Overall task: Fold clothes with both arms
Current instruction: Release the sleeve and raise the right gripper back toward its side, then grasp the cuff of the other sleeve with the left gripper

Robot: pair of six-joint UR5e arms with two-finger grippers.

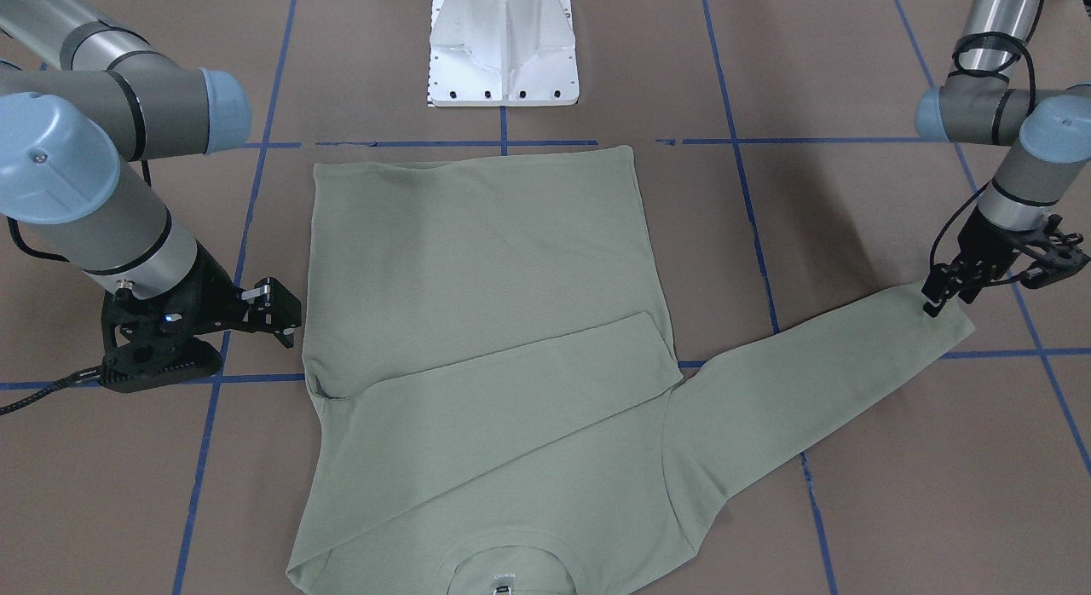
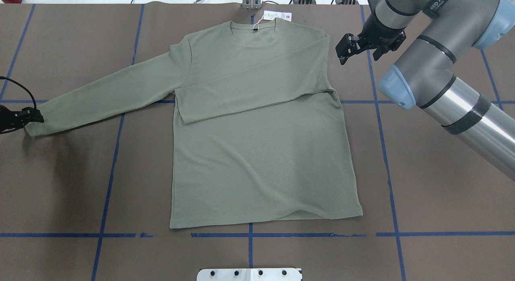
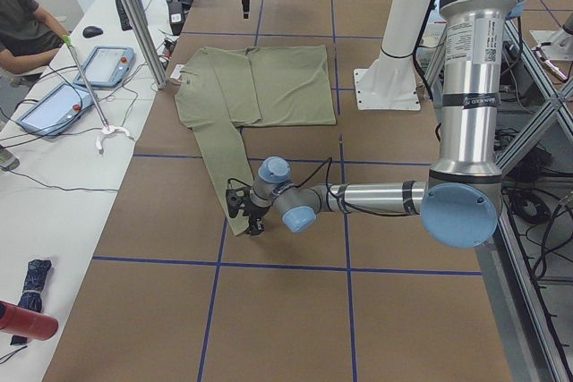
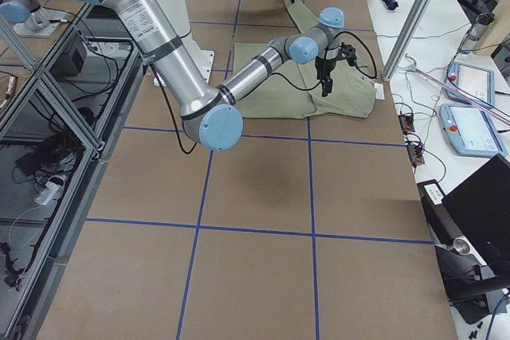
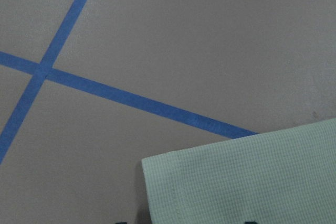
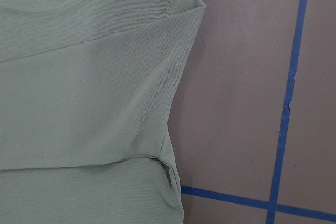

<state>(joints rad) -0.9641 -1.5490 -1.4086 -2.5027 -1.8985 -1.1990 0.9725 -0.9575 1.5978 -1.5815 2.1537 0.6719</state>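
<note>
Left tool (image 1: 936, 303) rests at the waffle-knit shirt (image 1: 477, 262) cuff (stitched, square-cornered).

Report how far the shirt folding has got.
Done: the folded sleeve lies across the chest of the shirt. In hand: the left gripper sits at the cuff of the outstretched sleeve, apparently open; the right gripper hovers open beside the folded shoulder. Left: fold that sleeve in, then the body.

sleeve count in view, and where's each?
2. The folded sleeve lies across the chest of the shirt; the outstretched sleeve lies flat, cuff at the left gripper.
</note>
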